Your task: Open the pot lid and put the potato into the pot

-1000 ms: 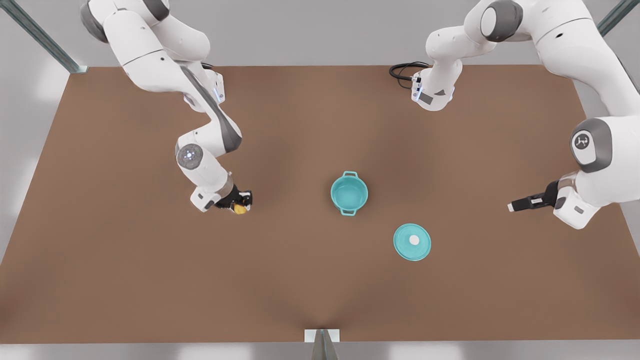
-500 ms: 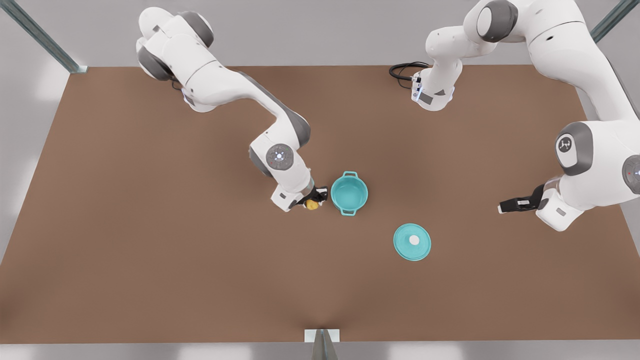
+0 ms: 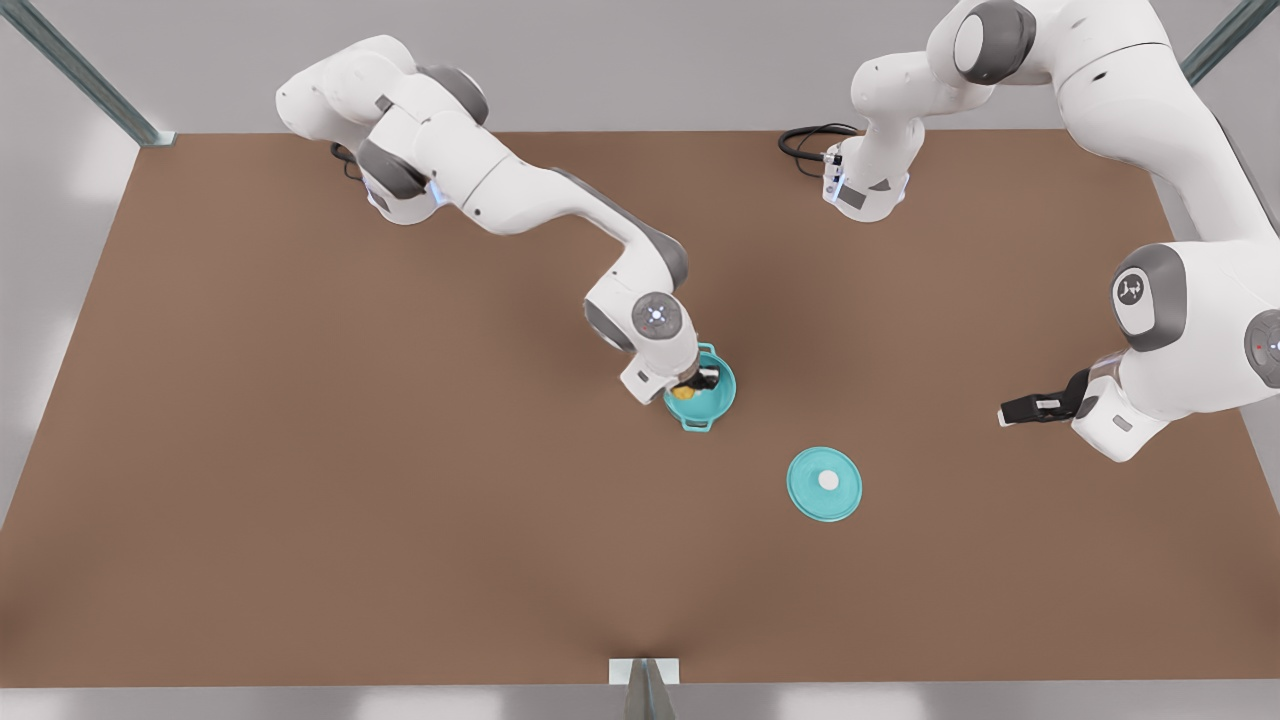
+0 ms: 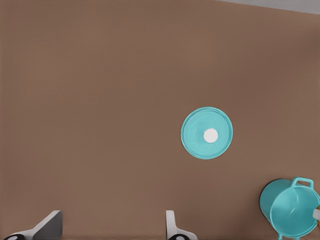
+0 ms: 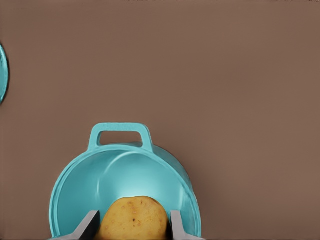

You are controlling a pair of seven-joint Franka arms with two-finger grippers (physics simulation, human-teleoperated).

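Brown worktop (image 3: 300,500) stretches wide and bare on every side of the teal things, with plenty of open room toward the front view's left and along the near edge. Near the middle stands the pot (image 3: 700,395), small, round and teal inside as out, its mouth uncovered, one loop handle (image 5: 120,134) facing away from the right wrist camera. The right gripper (image 3: 695,385) hangs over the pot's mouth on the side toward the front view's left, its fingers (image 5: 87,227) clenched on the potato (image 5: 134,218), a yellow-orange lump speckled with darker spots, held above the pot's hollow and inside the line of its rim. The pot lid (image 3: 824,484) lies flat on the worktop, apart from the pot and toward the front view's right and nearer edge, a teal disc with a white knob (image 4: 211,135) at its centre. The left gripper (image 3: 1020,410) waits well off at the front view's right, clear of the lid, with bare worktop between them; its fingers (image 4: 172,227) stand spread apart with nothing between them.
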